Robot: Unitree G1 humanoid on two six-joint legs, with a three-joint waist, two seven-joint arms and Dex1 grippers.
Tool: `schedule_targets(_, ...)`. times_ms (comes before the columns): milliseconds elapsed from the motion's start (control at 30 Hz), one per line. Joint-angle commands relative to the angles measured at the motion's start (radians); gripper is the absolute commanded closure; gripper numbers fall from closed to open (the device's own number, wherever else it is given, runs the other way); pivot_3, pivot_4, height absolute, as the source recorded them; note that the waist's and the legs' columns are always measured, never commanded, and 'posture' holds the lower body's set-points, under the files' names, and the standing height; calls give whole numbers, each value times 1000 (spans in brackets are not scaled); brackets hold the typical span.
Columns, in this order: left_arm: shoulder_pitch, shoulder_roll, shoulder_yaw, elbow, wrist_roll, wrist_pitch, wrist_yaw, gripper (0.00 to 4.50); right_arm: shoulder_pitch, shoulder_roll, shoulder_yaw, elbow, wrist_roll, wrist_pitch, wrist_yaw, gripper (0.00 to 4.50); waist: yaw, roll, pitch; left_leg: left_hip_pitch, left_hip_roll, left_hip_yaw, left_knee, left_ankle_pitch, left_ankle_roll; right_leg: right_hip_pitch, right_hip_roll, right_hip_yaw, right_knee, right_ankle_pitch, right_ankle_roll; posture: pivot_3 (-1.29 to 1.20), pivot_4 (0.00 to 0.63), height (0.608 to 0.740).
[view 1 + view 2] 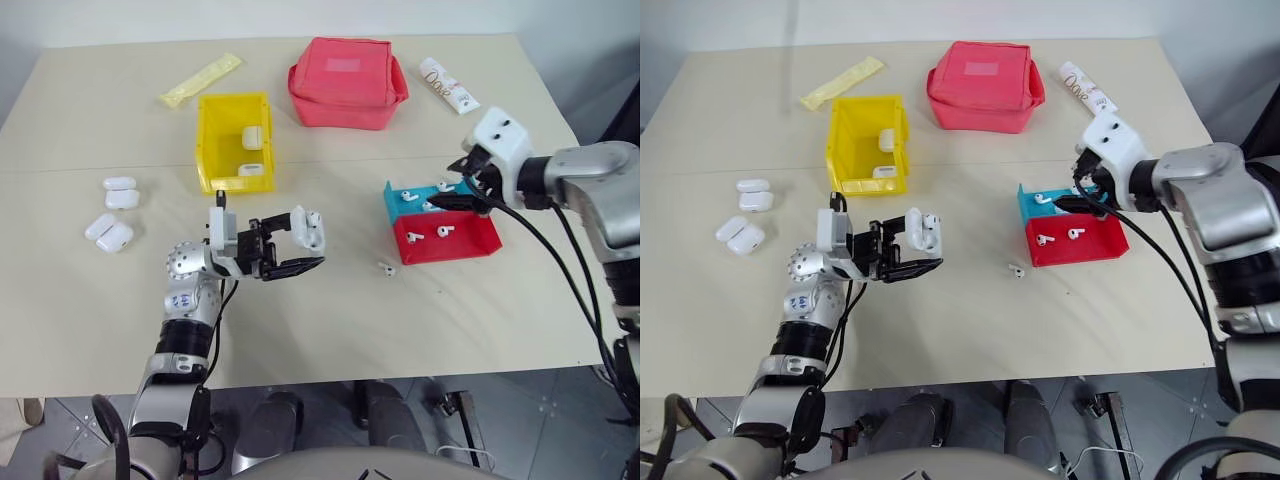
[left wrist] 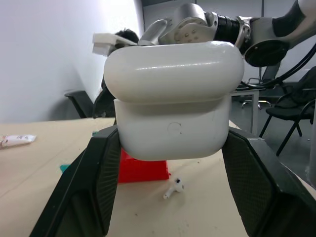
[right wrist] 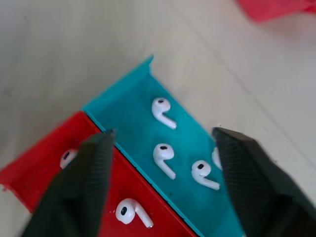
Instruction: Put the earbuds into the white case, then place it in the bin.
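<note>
The left gripper point(image 1: 296, 243) holds the white case point(image 1: 313, 230) tight between its fingers, lid open. The right gripper point(image 3: 163, 163) hangs with fingers apart and empty over the blue tray point(image 3: 140, 91); the earbuds point(image 3: 164, 154) lie between them. It should descend straight on one earbud. The red tray point(image 1: 470, 243) holds more earbuds, the yellow bin point(image 1: 213, 148) two cases.

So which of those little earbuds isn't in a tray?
The lone earbud lying on the bare table, just beside the red tray; the others sit inside trays or the held case.
</note>
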Motion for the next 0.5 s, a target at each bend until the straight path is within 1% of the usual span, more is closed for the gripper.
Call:
schedule_targets(33,22,6,2,-77,-19,8,27,1776,-75,31,17,68,-61,-37,45,1976,-1,0,0,0,0,0,0,0,0,0,0,0,0,0,0,0,150,740)
schedule_targets(367,61,20,-2,-128,-22,19,65,1776,-216,148,67,327,-211,-185,130,1976,-2,1,-1,-3,0,0,0,1,-1,-5,1,0,2,0,0,0,150,740)
schedule_targets(500,72,22,-3,-143,-24,23,73,1776,-278,199,89,459,-271,-252,156,1976,-4,1,-1,-5,0,0,1,1,-1,-6,1,0,3,0,-1,0,150,740)
